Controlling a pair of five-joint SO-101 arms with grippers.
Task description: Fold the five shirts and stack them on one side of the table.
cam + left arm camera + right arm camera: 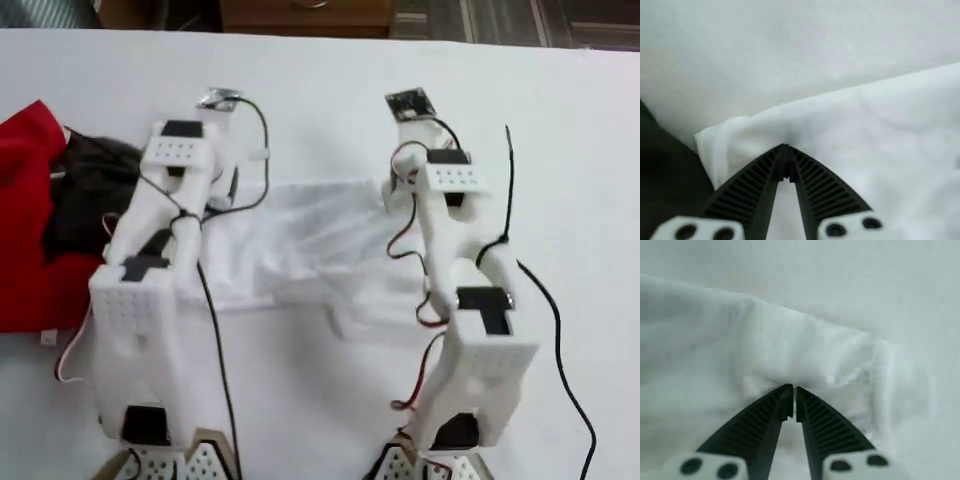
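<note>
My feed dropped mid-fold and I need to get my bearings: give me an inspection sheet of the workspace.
Surface: white table.
Job's things: three shirts seen. A white shirt lies wrinkled between the arms. A red shirt and a dark shirt are heaped together at the table edge on the left arm's side. No folded stack.
Clutter: nothing seen.
Grippers: left gripper is shut on the white shirt's edge. Right gripper is shut on a bunched fold of it.
Cables: black cables trail from both arms over the table. Red wires run along the right arm.
Surroundings: wooden furniture beyond the far edge.
</note>
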